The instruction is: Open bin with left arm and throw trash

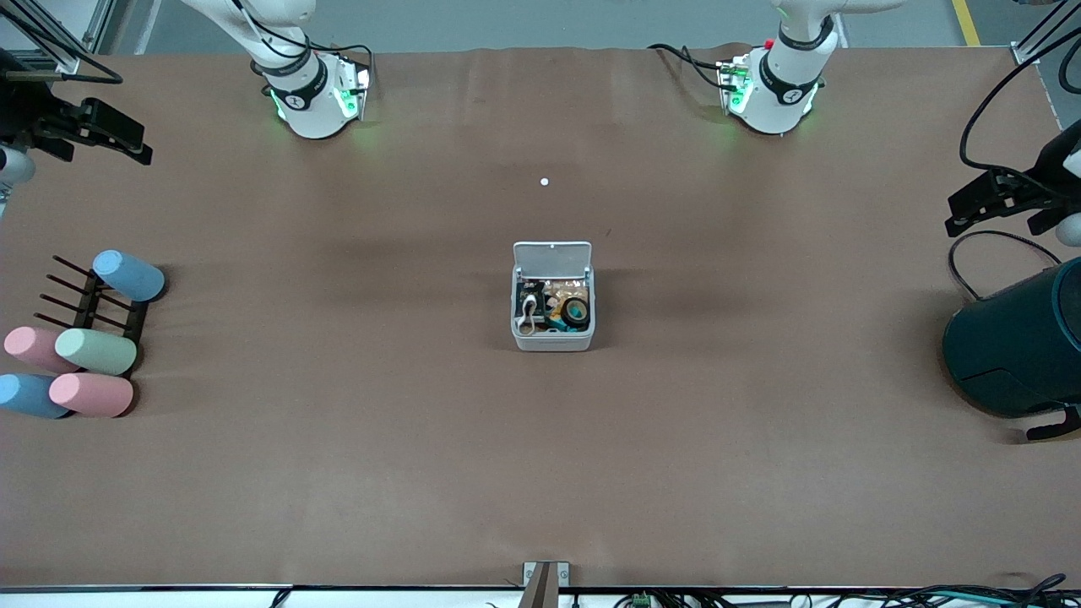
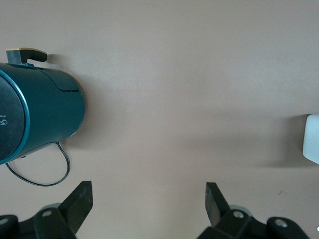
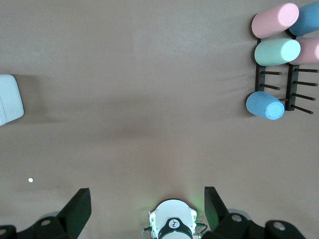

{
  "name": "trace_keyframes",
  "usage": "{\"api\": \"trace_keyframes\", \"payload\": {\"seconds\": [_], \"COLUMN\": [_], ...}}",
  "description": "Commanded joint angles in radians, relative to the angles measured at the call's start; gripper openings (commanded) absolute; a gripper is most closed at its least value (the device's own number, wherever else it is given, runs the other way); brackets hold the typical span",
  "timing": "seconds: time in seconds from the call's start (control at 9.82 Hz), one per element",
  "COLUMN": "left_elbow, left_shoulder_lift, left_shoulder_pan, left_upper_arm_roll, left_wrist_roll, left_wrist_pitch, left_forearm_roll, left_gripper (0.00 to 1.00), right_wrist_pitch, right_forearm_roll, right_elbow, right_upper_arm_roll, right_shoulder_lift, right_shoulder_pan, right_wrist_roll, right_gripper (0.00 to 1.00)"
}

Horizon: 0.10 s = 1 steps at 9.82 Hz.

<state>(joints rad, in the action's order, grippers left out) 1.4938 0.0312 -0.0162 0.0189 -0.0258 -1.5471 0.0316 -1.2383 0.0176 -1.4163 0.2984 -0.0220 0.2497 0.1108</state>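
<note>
A small box sits mid-bench, lid up, with the snack packet (image 1: 525,295), rubber-band loop (image 1: 530,312) and tape roll (image 1: 576,311) inside. Your main risk is the bin's lid: it is shut and still has to be opened, and a low pass could knock the light box. The left end effector (image 2: 148,199) hangs wide and empty over the bench edge near the teal bin (image 1: 1018,342). The right end effector (image 3: 147,201), also wide and empty, waits over the edge near the cup rack (image 1: 93,306).
</note>
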Motion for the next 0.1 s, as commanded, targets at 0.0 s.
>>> {"api": "trace_keyframes", "payload": {"seconds": [0.0], "left_elbow": [-0.03], "left_shoulder_lift": [0.018], "left_shoulder_pan": [0.002], "left_upper_arm_roll": [-0.002], "left_wrist_roll": [-0.006], "left_wrist_pitch": [0.009], "left_forearm_roll": [-0.007], "left_gripper": [1.0], "right_wrist_pitch": [-0.012], "right_forearm_roll": [-0.01], "right_elbow": [0.001], "right_upper_arm_roll": [0.01], "right_shoulder_lift": [0.008], "right_shoulder_pan": [0.006], "right_wrist_roll": [-0.014], "right_gripper": [1.0]}}
